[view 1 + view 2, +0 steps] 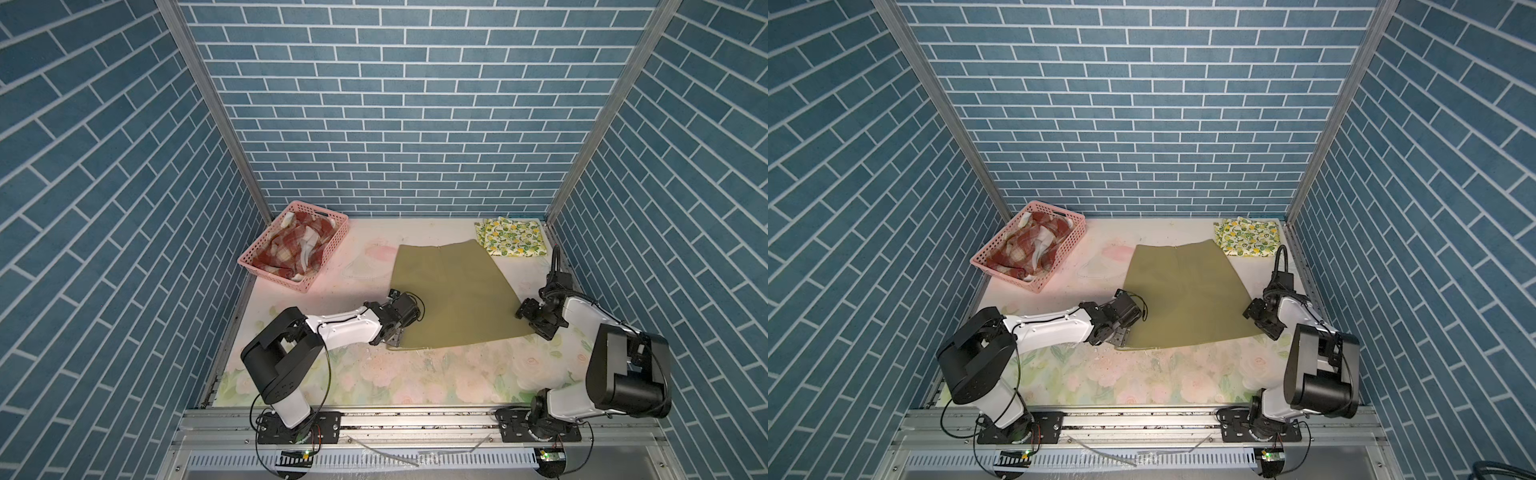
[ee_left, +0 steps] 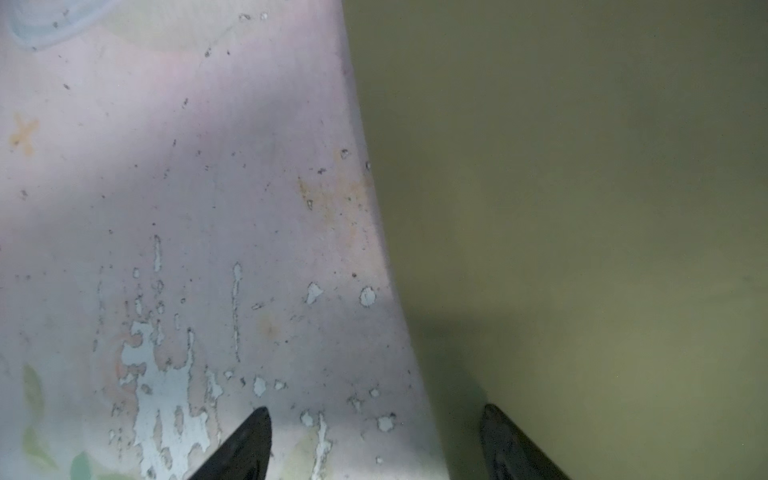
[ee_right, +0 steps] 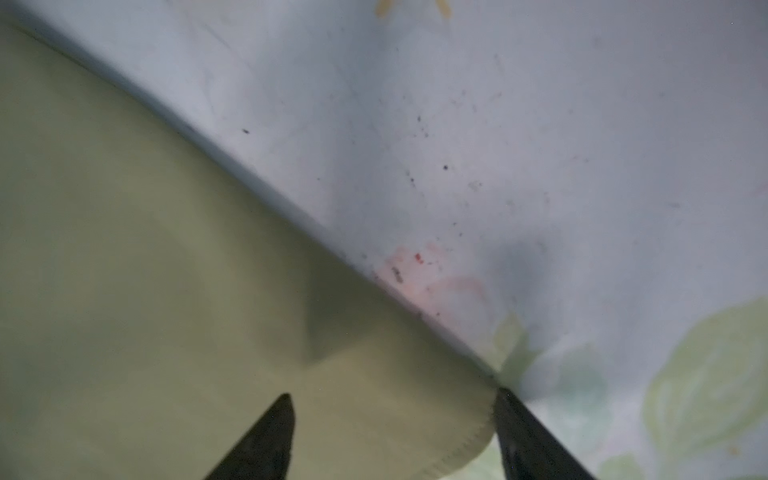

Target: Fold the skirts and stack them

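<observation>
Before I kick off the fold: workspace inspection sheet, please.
Surface: table covering, faded floral print, flaked patches in places.
Job's things: olive skirt spread flat mid-table; lemon skirt folded, far right corner; plaid skirt crumpled in pink basket.
Clutter: pink basket, far left; nothing else seen.
Grippers: left gripper open, straddling olive skirt's edge; right gripper open over its near right corner.
Cables: black cable loops up off right wrist; another at left wrist.
Surroundings: blue brick walls, three sides.

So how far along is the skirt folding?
Done: lemon-print skirt folded at the far right corner. In hand: olive skirt spread flat, left gripper and right gripper open at its near corners. To do: plaid skirt crumpled in the pink basket.
</observation>
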Tool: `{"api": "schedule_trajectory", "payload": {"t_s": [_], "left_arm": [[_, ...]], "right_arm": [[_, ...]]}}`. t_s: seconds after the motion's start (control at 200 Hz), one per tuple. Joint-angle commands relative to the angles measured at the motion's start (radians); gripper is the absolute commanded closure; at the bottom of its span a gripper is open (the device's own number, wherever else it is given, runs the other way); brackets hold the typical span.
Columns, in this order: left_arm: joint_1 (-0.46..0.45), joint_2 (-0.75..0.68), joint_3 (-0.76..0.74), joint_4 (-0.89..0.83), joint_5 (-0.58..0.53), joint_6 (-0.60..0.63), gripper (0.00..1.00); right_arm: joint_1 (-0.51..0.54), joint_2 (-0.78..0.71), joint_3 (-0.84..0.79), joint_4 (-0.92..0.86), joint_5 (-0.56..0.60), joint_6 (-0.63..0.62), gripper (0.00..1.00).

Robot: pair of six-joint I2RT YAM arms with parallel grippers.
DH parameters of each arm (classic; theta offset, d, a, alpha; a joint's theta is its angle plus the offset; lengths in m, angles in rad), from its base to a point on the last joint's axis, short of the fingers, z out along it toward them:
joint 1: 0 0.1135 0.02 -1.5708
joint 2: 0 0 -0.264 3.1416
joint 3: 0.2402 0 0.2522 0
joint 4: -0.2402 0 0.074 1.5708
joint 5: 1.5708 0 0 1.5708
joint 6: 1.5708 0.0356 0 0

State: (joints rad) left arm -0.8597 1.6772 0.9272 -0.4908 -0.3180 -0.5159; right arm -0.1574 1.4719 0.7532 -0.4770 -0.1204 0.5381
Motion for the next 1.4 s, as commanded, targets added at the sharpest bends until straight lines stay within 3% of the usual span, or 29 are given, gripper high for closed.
{"api": "schedule_trajectory", "payload": {"t_s": [0.0,0.08,0.275,0.43,0.63,0.805,1.04,1.205,1.395], "left_arm": [[0.03,0.012,0.02,0.009,0.047,-0.001,0.21],[0.047,0.004,0.011,0.022,0.067,-0.002,0.22],[0.087,-0.002,0.001,0.033,0.105,-0.001,0.23],[0.105,-0.007,-0.014,0.049,0.136,-0.006,0.24],[0.138,-0.018,-0.059,0.087,0.181,-0.03,0.29],[0.179,-0.079,-0.111,0.123,0.222,-0.056,0.37],[0.241,-0.19,-0.2,0.156,0.248,-0.093,0.42],[0.264,-0.217,-0.261,0.182,0.263,-0.11,0.44],[0.271,-0.222,-0.297,0.21,0.267,-0.116,0.44]], "right_arm": [[-0.001,0.056,-0.029,0.035,-0.016,-0.002,0.53],[0.001,0.068,-0.028,0.06,-0.052,-0.011,1.0],[0.054,-0.024,0.021,0.032,0.002,-0.037,1.0],[0.222,-0.109,0.104,-0.045,0.137,-0.061,1.0],[0.453,-0.179,0.176,-0.075,0.174,-0.067,1.0],[0.719,-0.108,0.292,-0.051,0.2,-0.053,1.0],[1.048,0.102,0.479,-0.005,0.221,-0.026,1.0],[1.157,0.185,0.518,0.031,0.175,0.014,1.0],[1.176,0.149,0.465,0.087,0.144,0.043,1.0]]}}
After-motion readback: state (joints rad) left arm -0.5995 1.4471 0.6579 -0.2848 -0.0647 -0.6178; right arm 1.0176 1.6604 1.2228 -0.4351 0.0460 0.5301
